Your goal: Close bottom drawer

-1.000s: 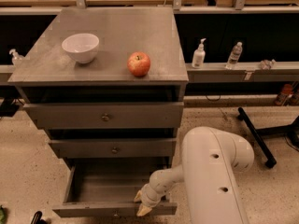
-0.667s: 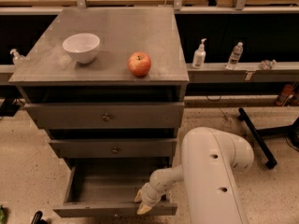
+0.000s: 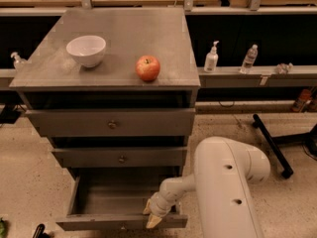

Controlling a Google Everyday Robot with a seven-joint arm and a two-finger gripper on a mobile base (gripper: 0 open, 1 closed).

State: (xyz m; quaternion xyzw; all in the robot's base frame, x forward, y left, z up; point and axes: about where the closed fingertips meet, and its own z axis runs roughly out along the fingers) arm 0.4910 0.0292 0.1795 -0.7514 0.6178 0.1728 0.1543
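Counts: 1 cabinet [image 3: 190,114] with 3 drawers, 1 bowl [image 3: 86,50], 1 apple [image 3: 148,68], 1 arm [image 3: 224,192], 1 tool [image 3: 151,216]. There are 2 bottles on the ledge [image 3: 277,76] right of the cabinet: a pump bottle [image 3: 211,58] and a water bottle [image 3: 249,59], both upright and a little apart.

Top drawer [image 3: 74,123] and middle drawer [image 3: 89,157] sit roughly flush with the cabinet, each with a small round knob at centre.

Bottom drawer [image 3: 99,223] is pulled well out toward the camera, low in view and just above the floor [image 3: 29,182]. The box is open at the top, with the grey inside floor and side walls visible. The front panel's long axis runs left-right, parallel to the other two fronts. The slide direction is front-back, with the open end facing the camera.

The tool is at the right part of the bottom drawer's front panel, at its top edge, tips pointing down. It looks to be touching the panel. Can't tell whether it's wide or narrow from this angle. The arm comes in from the lower right, its big white link just beside the cabinet's right side.

On the surface [image 3: 129,29], the bowl is at the left, upright. The apple is right of it near the front edge, well apart from the bowl.
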